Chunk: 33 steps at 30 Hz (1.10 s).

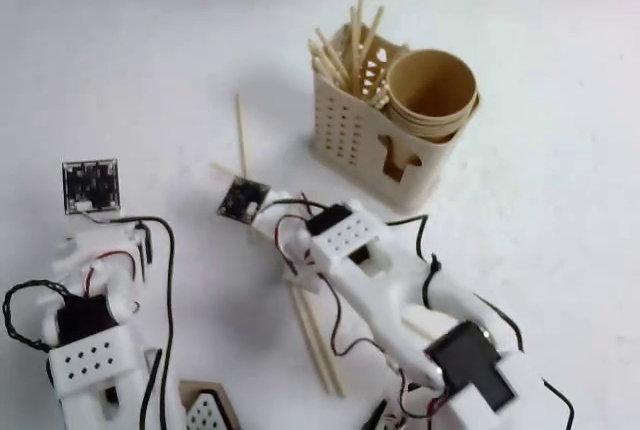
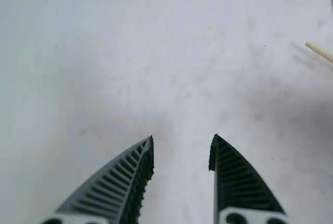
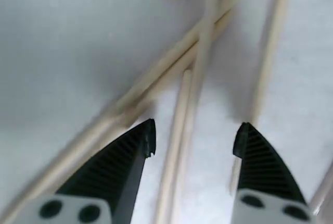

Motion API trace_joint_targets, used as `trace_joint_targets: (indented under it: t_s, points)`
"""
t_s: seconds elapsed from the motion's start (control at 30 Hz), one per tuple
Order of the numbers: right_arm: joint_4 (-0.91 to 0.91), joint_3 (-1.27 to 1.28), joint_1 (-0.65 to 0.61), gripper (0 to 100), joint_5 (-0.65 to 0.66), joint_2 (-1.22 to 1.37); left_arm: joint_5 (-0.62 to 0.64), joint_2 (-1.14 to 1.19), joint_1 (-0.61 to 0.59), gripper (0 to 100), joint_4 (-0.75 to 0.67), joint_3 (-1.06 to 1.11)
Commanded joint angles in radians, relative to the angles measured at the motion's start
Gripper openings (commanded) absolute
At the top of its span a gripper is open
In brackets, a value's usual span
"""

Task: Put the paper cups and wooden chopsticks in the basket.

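A cream perforated basket (image 1: pixel 365 140) stands at the back, right of centre. It holds several wooden chopsticks (image 1: pixel 350 50) and stacked paper cups (image 1: pixel 432 90). More chopsticks (image 1: pixel 313 335) lie loose on the white table beneath the right arm, and a single one (image 1: pixel 240 135) lies left of the basket. My right gripper (image 3: pixel 195 135) is open just above several crossed chopsticks (image 3: pixel 177 130), with one pair lying between its fingers. My left gripper (image 2: pixel 182 143) is open over bare table, a chopstick tip (image 2: pixel 318 51) off to one side. The left arm (image 1: pixel 95 290) sits at the front left.
Black cables (image 1: pixel 165 280) trail from both arms over the table. A brown-edged object (image 1: pixel 205 405) lies at the front edge beside the left arm. The table's left half and far side have open room.
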Motion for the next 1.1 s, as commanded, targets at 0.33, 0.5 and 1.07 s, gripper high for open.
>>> trace_joint_targets:
  t_s: [0.33, 0.5, 1.07]
  points:
    - [0.189, -0.379, 0.065, 2.3, 0.009, 0.355, -0.006, -0.019, -0.008, 18, -0.017, 0.0]
    - [0.294, -0.453, 0.065, 2.0, 0.008, 0.321, -0.008, -0.019, -0.008, 18, -0.017, 0.0]
    - [0.458, -0.5, 0.07, 2.0, -0.002, -0.185, -0.008, -0.019, -0.008, 18, -0.017, 0.002]
